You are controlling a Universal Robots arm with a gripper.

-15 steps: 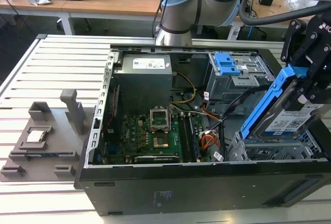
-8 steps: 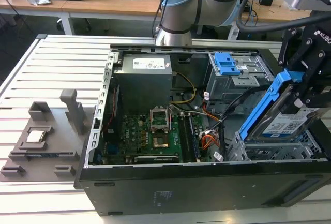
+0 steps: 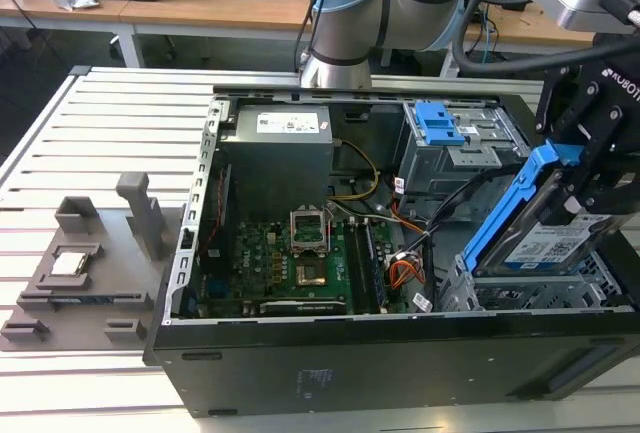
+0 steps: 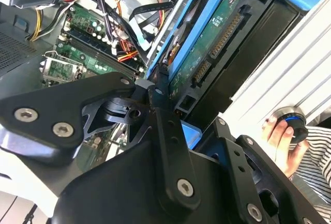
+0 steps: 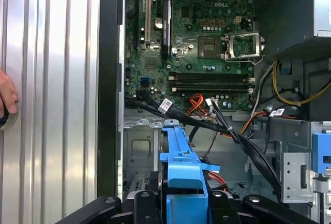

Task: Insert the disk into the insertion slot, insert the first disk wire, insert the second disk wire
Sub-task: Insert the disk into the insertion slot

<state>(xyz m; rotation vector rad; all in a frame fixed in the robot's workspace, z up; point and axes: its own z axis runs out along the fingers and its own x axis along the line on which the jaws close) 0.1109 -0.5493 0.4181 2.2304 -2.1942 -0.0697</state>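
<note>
Disk not seated; both wires outstanding
Your jaws are clamped on the disk (image 3: 548, 245), held tilted above the insertion slot (image 3: 540, 298) at the exterior view's right; the second disk wire (image 3: 402, 273) lies unplugged

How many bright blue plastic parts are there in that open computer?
2: the blue frame around the disk held in the gripper, and the ribbed latch on the taller cage. Others may be hidden.
</note>
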